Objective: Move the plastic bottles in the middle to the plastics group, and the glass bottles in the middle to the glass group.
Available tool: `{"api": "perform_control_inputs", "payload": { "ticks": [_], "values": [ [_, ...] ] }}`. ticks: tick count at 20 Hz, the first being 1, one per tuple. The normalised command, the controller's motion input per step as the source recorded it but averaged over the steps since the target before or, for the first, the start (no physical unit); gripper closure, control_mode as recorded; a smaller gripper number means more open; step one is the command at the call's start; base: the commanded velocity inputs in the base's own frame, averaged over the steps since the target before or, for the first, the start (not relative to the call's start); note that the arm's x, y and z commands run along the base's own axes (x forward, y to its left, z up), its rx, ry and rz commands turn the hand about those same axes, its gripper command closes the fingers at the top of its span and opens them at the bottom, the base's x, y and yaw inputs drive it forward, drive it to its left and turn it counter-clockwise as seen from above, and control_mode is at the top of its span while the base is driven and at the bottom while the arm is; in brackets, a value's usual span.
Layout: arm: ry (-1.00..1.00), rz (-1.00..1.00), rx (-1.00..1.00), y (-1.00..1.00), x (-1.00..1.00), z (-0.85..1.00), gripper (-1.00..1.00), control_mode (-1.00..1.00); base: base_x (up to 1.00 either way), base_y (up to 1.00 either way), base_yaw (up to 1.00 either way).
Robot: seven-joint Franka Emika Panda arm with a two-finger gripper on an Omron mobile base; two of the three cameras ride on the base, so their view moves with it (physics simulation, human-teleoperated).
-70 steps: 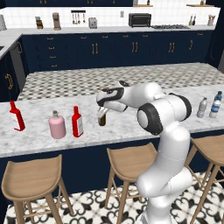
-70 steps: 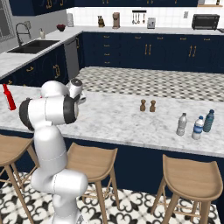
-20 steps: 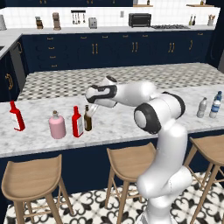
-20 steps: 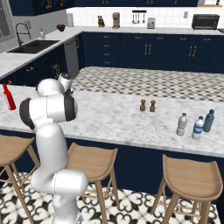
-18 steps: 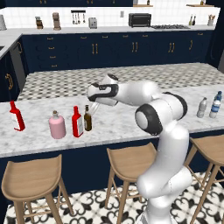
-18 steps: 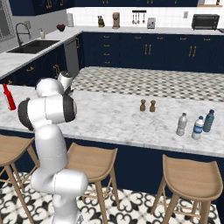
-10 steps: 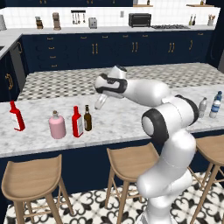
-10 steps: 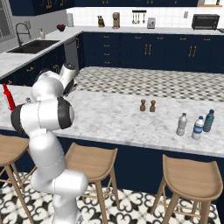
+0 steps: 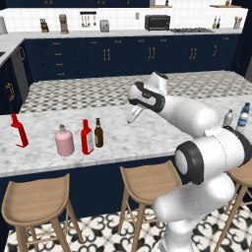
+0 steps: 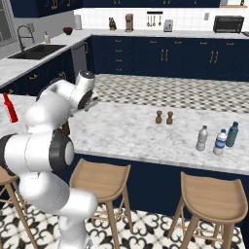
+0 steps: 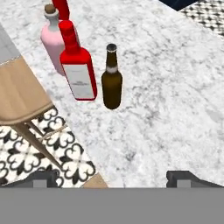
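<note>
The slim brown bottle [image 9: 98, 133] stands upright on the marble counter, right beside a red bottle with a white label [image 9: 87, 138] and the squat pink flask [image 9: 64, 141]. Seen from the hand, the brown bottle [image 11: 112, 81], red bottle [image 11: 78, 72] and pink flask [image 11: 51, 41] lie ahead. My gripper [image 9: 132, 116] hangs open above the counter, to the right of that group, with nothing between its fingertips [image 11: 187, 177]. Another red bottle [image 9: 18, 131] stands far left. The greyish bottle [image 10: 202, 138] stands next to the blue-labelled water bottle [image 10: 220, 142] at the far right.
Two small brown shakers [image 10: 164, 117] stand mid-counter. A bluish bottle [image 10: 232, 134] sits behind the water bottle. Wooden stools [image 9: 141, 179] line the near counter edge [image 9: 78, 165]. My own arm hides most of the left group in the right base view.
The gripper carried the brown bottle left, set it beside the red bottle, let go, and has lifted away to the right, now open.
</note>
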Motion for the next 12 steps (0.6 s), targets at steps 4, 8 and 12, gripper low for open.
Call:
{"api": "perform_control_inputs", "payload": {
  "ticks": [4, 8, 12],
  "values": [
    [0.05, -0.52, -0.01, -0.88, -0.29, -0.02, -1.0, -1.0, 0.0, 0.0, 0.0],
    [0.02, -0.48, 0.04, -1.0, -0.46, -0.06, -1.0, -1.0, 0.0, 0.0, 0.0],
    [0.07, -0.48, 0.04, -0.93, -0.36, -0.31, -1.0, -1.0, 0.0, 0.0, 0.0]
  ]
}}
